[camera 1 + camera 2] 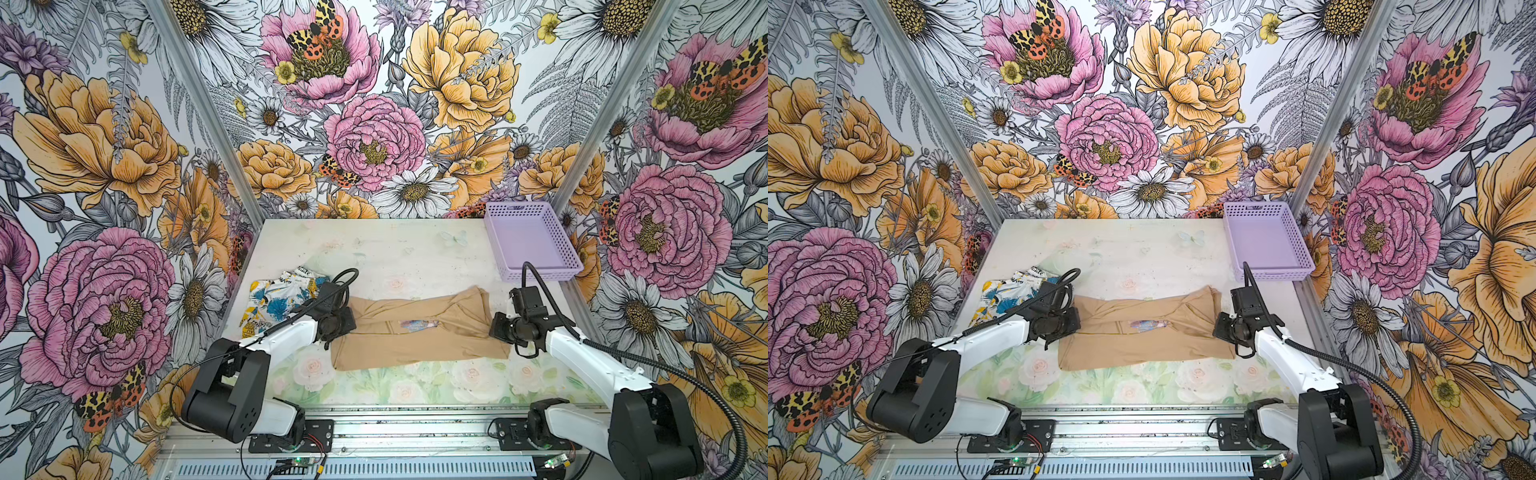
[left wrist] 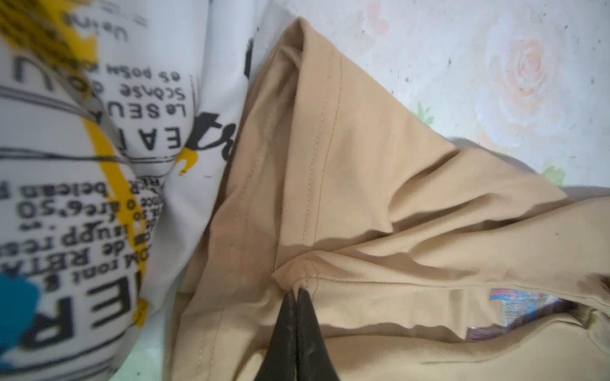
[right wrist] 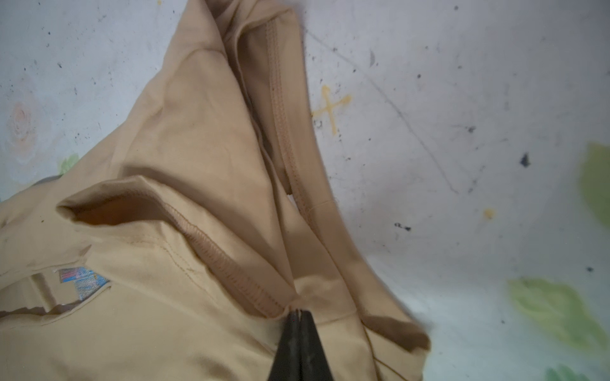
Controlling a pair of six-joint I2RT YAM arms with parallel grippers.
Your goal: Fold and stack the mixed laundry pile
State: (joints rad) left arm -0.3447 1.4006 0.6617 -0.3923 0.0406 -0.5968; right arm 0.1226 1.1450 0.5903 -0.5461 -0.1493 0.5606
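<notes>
Bare table (image 1: 386, 249) lies open across the upper middle of both top views, up to the lavender basket (image 1: 532, 241) at upper right. The tan shirt (image 1: 419, 328) lies spread and creased at centre, its left end touching the crumpled newspaper-print garment (image 1: 278, 297) by the table's left edge. The left gripper (image 2: 296, 292) and right gripper (image 3: 298, 311) each pinch a tan fold, jaws closed.

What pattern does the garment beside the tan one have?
The printed garment: white, blue and yellow patches, black newspaper-style lettering; clearest in the left wrist view.
</notes>
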